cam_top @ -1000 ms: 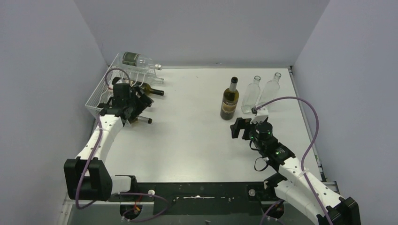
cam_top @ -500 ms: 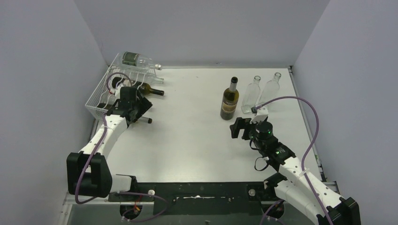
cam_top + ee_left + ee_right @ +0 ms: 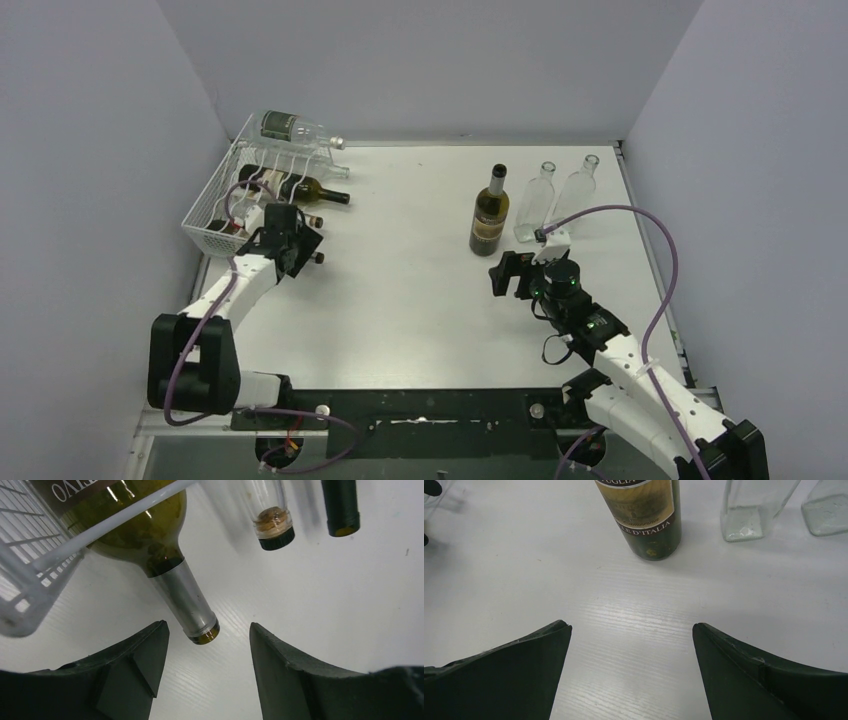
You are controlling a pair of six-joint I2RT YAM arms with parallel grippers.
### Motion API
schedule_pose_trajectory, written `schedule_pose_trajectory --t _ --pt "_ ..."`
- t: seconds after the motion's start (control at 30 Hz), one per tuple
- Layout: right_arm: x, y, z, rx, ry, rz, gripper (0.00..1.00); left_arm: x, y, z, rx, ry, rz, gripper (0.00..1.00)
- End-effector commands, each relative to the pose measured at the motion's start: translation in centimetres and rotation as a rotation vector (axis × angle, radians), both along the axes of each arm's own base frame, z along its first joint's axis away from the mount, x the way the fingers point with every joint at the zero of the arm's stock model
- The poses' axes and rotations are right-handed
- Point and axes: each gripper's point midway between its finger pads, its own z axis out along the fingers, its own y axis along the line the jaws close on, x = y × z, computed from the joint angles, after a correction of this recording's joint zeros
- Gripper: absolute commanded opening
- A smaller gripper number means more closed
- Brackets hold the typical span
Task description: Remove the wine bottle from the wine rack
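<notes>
While the wine bottle [image 3: 185, 600] lies in the wine rack [image 3: 30, 580], the left gripper [image 3: 207, 628] stands apart around its neck tip without touching. A clear neck [image 3: 272, 527] and a dark neck [image 3: 342, 510] stick out of the rack beside it. The right gripper [image 3: 631, 627], well apart from the rack, is spread wide too.

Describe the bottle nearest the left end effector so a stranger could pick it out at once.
On the white table, find the wire wine rack in the far left corner. The olive-green bottle lies at the rack's near end. Its neck alone wears silver foil: the next neck is clear with a cork, and the third neck is dark-capped.
</notes>
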Motion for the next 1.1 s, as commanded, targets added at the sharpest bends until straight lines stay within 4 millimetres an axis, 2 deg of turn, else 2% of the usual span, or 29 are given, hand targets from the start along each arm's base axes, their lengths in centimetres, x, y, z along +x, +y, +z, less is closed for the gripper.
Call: schedule_pose_trajectory --t 0.0,0.23,0.33,0.57,0.87,1.07 --pt "0.6 -0.1 2.2 0.028 -0.053 -0.015 0.98 1.4 0.3 -0.2 -0.019 -0.02 0.077 0.6" --pt "0.4 -0.5 2.2 0.02 -0.058 -0.028 0.98 0.0 1.2 -1.4 -0.035 -0.035 0.186 0.56" --pt "0.4 -0.4 2.1 0.021 -0.052 -0.026 0.98 0.7 0.5 -1.9 -0.057 -0.029 0.145 0.5" --pt "0.4 -0.1 2.4 0.043 -0.053 -0.018 0.98 1.2 0.0 -3.0 -0.062 0.002 0.117 0.49" --pt "0.1 -0.3 1.8 0.035 -0.037 -0.021 0.98 2.3 1.3 -3.6 -0.059 0.014 0.125 0.55" --pt "0.1 -0.4 2.1 0.04 -0.046 -0.028 0.98 2.7 1.1 -4.5 -0.094 0.029 0.11 0.53"
